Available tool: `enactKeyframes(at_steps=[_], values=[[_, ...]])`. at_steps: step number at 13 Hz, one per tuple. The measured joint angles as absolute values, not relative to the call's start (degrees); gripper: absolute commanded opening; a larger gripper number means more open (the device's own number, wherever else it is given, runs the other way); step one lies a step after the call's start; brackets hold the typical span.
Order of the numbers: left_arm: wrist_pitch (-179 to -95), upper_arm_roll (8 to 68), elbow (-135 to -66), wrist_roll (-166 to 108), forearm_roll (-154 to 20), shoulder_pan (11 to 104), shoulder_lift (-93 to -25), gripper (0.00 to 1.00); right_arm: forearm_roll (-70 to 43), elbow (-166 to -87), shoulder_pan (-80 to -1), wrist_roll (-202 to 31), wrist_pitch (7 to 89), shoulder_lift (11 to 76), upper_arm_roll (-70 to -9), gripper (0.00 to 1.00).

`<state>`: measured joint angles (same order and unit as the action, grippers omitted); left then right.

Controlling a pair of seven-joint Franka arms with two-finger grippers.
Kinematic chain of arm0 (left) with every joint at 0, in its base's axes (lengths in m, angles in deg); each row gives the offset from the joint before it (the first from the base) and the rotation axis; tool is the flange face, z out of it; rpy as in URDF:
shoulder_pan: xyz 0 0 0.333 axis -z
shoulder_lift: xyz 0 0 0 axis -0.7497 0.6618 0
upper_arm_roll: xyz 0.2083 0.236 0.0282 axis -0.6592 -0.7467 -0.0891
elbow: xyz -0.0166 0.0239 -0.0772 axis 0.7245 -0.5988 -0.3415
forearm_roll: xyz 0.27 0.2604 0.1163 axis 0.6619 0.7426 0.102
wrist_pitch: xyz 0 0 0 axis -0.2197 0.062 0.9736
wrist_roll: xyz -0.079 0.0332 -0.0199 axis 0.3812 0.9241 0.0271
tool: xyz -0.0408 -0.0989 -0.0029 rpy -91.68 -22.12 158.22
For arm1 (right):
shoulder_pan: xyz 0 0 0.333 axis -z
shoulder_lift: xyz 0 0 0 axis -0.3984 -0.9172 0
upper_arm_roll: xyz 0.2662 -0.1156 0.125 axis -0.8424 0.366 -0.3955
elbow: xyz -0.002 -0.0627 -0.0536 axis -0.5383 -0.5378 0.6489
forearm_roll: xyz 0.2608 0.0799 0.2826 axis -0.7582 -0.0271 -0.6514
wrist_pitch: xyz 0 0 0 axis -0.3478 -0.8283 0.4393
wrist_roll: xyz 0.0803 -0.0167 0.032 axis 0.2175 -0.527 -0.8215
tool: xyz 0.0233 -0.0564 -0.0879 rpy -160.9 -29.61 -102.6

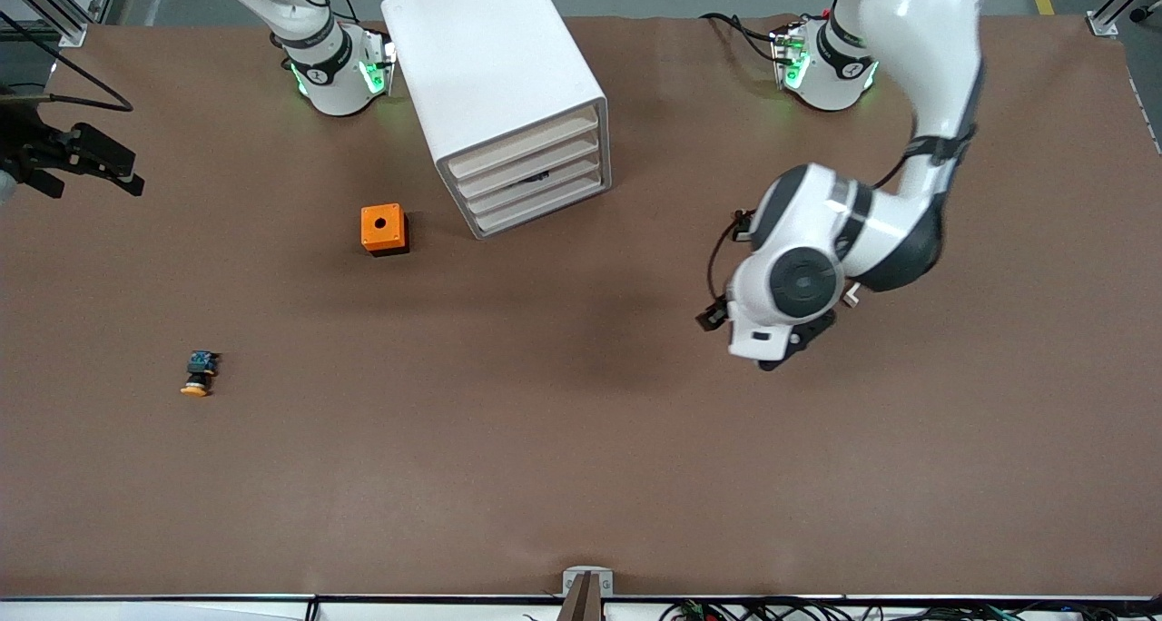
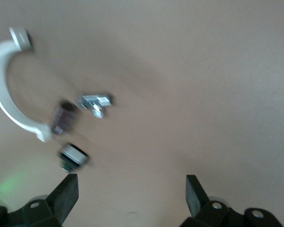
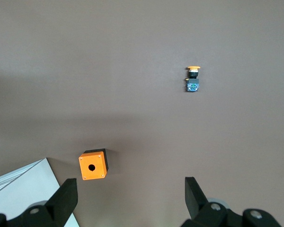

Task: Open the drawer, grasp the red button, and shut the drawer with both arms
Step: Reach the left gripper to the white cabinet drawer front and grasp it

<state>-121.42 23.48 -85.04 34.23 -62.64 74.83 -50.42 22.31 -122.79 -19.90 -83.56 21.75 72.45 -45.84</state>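
The white cabinet (image 1: 495, 67) stands between the two arm bases, and its four beige drawer fronts (image 1: 531, 174) are all pushed in. A thin dark gap shows at one front. The red-capped button is hidden. My left gripper (image 1: 782, 353) hangs over bare table toward the left arm's end, mostly tucked under its wrist. In the left wrist view it (image 2: 131, 182) is open and empty. My right gripper (image 1: 127, 172) is raised at the right arm's end of the table. In the right wrist view it (image 3: 130, 185) is open with nothing between its fingers.
An orange box with a hole (image 1: 383, 229) (image 3: 93, 165) sits beside the cabinet, toward the right arm's end. An orange-yellow-capped button (image 1: 200, 373) (image 3: 193, 78) lies nearer the front camera. The left wrist view shows a blurred white curved piece (image 2: 4, 90) and small metal parts (image 2: 95, 103).
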Motion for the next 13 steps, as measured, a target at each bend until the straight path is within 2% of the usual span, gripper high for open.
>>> enactKeyframes(at_steps=[4,10,12,13], values=[[-124.11,23.53,-82.05,56.96,-68.72,80.56,-43.54,1.0,22.31,-122.81,-19.9,-83.56,21.75,72.45,-45.84,1.0],[-123.94,23.51,-81.91,79.01,-90.3,85.27,-42.32,1.0,22.31,-122.81,-19.9,-83.56,21.75,72.45,-45.84,1.0],[-123.73,23.48,-82.04,84.61,-96.74,85.43,-41.72,0.9,22.31,-122.81,-19.9,-83.56,21.75,72.45,-45.84,1.0],[-123.57,23.5,-82.05,87.51,-99.3,85.5,-41.44,0.81,22.31,-122.81,-19.9,-83.56,21.75,72.45,-45.84,1.0]])
